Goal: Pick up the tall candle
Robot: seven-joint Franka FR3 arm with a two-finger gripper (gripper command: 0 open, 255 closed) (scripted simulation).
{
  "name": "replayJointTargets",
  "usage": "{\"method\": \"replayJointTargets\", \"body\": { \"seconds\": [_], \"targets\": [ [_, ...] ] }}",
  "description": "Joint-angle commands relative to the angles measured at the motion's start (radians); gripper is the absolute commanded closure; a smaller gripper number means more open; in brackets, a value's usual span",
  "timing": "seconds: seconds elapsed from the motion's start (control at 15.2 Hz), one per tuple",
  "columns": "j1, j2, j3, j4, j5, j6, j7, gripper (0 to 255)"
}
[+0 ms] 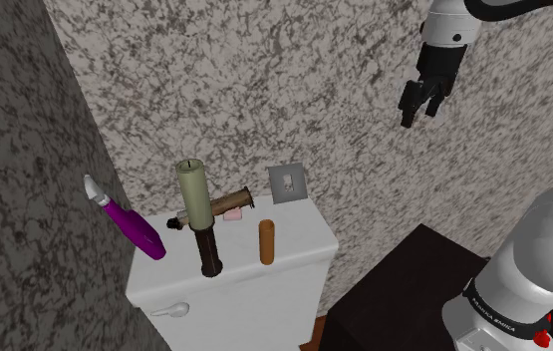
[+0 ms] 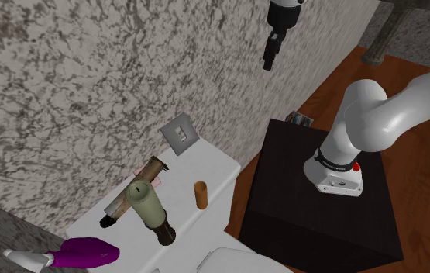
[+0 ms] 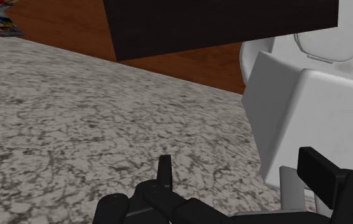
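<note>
Hovering high, pincer (image 1: 419, 110) well apart from upright tall candle (image 1: 193, 194) on tank (image 1: 304, 239).

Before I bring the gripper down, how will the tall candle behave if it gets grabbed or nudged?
The tall candle stands on a narrow dark base, so a sideways nudge would probably tip it. Being round, it would likely roll on the white tank lid once down. It looks rigid, so the open gripper should clasp it without bending.

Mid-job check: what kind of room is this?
Probably a bathroom: the tall candle stands on a white toilet tank with a flush lever, its bowl below, against speckled walls.
</note>
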Motion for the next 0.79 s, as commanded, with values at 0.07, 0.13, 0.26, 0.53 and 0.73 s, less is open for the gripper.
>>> {"method": "replayJointTargets", "body": {
  "seconds": [0.07, 0.13, 0.26, 0.53, 0.73],
  "targets": [
    [0.008, 0.013, 0.021, 0.008, 0.017, 0.0, 0.025, 0],
    [0.017, 0.027, 0.043, 0.017, 0.034, 0.0, 0.049, 0],
    [0.032, 0.06, 0.084, 0.038, 0.067, 0.001, 0.098, 0],
    [0.059, 0.136, 0.164, 0.095, 0.125, 0.006, 0.194, 0],
    [0.074, 0.203, 0.222, 0.149, 0.161, 0.01, 0.264, 0]
  ]
}}
